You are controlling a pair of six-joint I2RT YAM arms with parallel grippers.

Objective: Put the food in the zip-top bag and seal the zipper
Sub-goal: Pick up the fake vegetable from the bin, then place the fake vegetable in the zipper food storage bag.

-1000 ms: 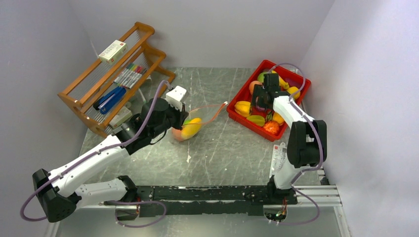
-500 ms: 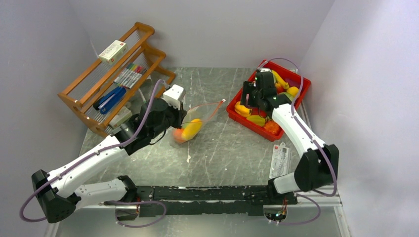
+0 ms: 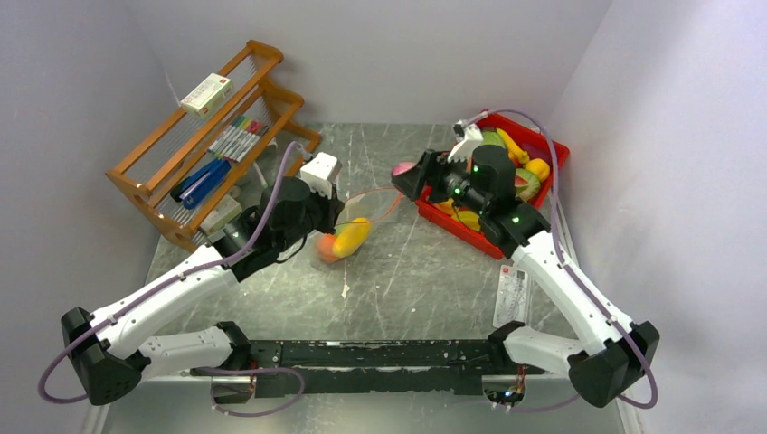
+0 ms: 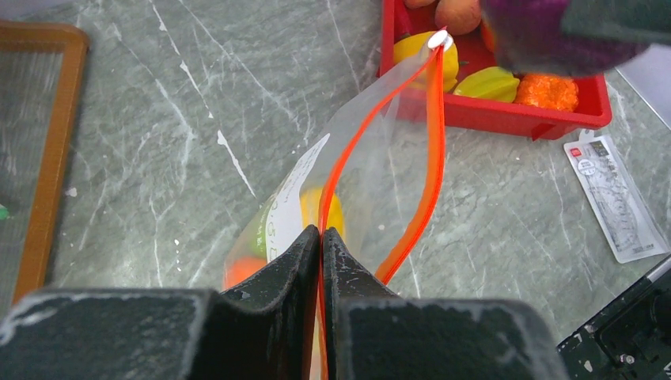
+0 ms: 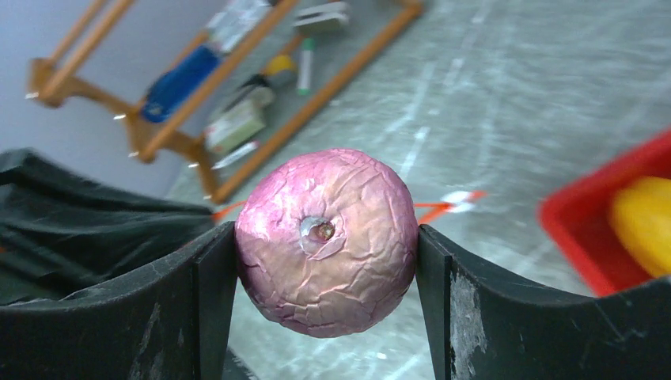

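Observation:
My left gripper (image 3: pixel 331 210) is shut on the near end of the orange-red zipper (image 4: pixel 415 178) and holds the clear zip-top bag (image 3: pixel 357 221) up with its mouth open. Yellow, orange and green food (image 3: pixel 342 240) lies inside the bag (image 4: pixel 372 170). My right gripper (image 3: pixel 405 174) is shut on a round purple toy fruit (image 5: pixel 327 240), held in the air just right of the bag's mouth. The purple fruit (image 4: pixel 546 32) also shows at the top of the left wrist view. More toy food (image 3: pixel 523 176) lies in the red tray (image 3: pixel 493 237).
A wooden rack (image 3: pixel 213 136) with pens and boxes stands at the back left. A flat clear packet (image 3: pixel 509 294) lies on the table right of centre. The walls close in on both sides.
My right arm has lifted the purple fruit out of the red tray and swung left toward the bag's mouth. My left gripper has kept the bag held open.

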